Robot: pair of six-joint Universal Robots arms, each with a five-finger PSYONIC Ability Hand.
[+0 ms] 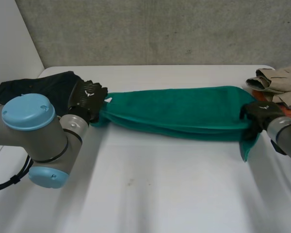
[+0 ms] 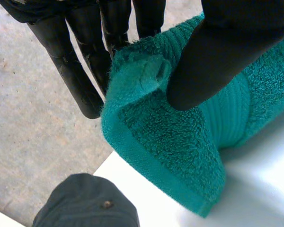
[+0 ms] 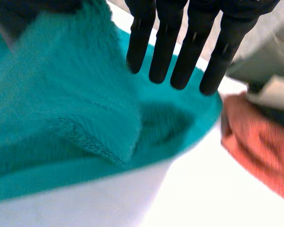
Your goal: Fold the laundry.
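Spanning the worktop [image 1: 160, 194] from side to side, the green towel [image 1: 184, 109] is stretched into a long, loosely doubled band between the two robot hands. You cannot tell from these views whether its lower fold rests on the surface.

1. Left robot hand [image 1: 87, 98]: closed on one end of the towel. In the left wrist view, the thumb [image 2: 213, 61] presses the hemmed corner against the fingers [image 2: 71, 71].
2. Right robot hand [image 1: 261, 112]: gathered on the opposite end, with one corner hanging loose below it. In the right wrist view, the fingers [image 3: 165, 47] are straight behind the terry. Judge this as a flat pinch, not a wrap.

Handling: treat the towel as soft, light and limp. Thick terry will not slip easily, but it sags between the holds and bunches at each grasp. Take hold at the hemmed corners, where the edge is firmest, and keep even tension so the layers align.

Keep the fold clear of the dark garment [image 1: 39, 87] behind the left robot hand and of the clothes pile [image 1: 276, 82] beside the right one.
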